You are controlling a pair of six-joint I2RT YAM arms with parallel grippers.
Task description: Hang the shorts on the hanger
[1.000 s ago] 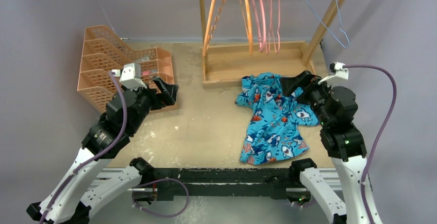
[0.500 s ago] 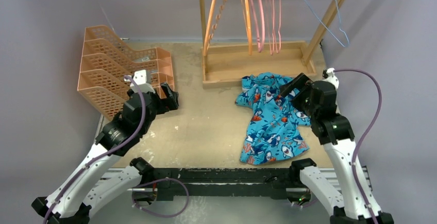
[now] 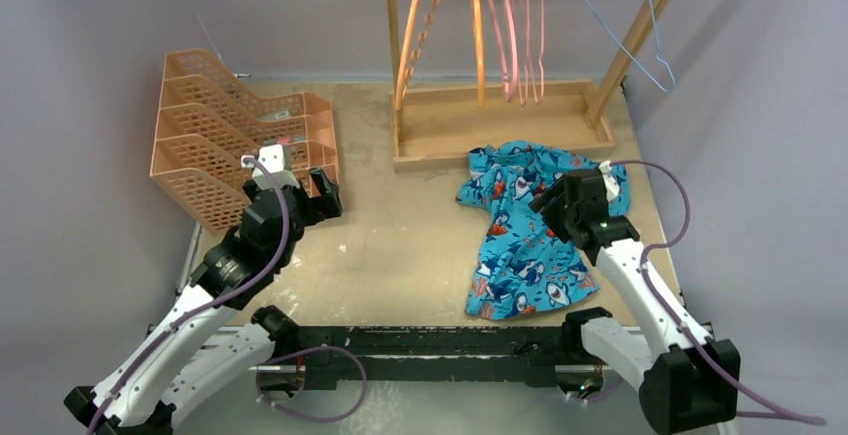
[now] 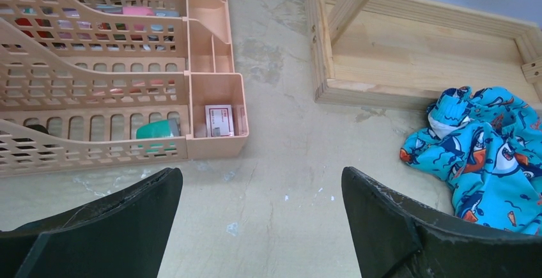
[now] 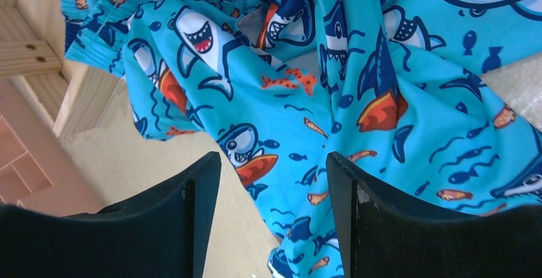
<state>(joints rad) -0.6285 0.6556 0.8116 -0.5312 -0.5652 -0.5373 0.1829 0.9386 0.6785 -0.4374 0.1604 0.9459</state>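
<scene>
The turquoise shark-print shorts (image 3: 525, 245) lie crumpled on the table at the right, just in front of the wooden rack base. My right gripper (image 3: 548, 200) is open and empty, low over the shorts' upper middle; in the right wrist view the shorts (image 5: 358, 92) fill the frame and the gripper (image 5: 273, 182) straddles their left edge. My left gripper (image 3: 325, 190) is open and empty over bare table next to the orange trays; in its wrist view the gripper (image 4: 262, 195) faces bare table, with the shorts (image 4: 486, 156) at far right. Pink hangers (image 3: 520, 30) hang on the rack at the back.
A wooden rack with a tray base (image 3: 500, 125) stands at the back, also holding orange hangers (image 3: 415, 25) and light-blue wire hangers (image 3: 640, 25). Stacked orange mesh trays (image 3: 215, 130) stand at the left, holding small items (image 4: 219, 120).
My right arm has dropped and swung left, bringing its gripper down over the shorts. My left arm has lowered and shifted slightly right. The shorts have not moved.
</scene>
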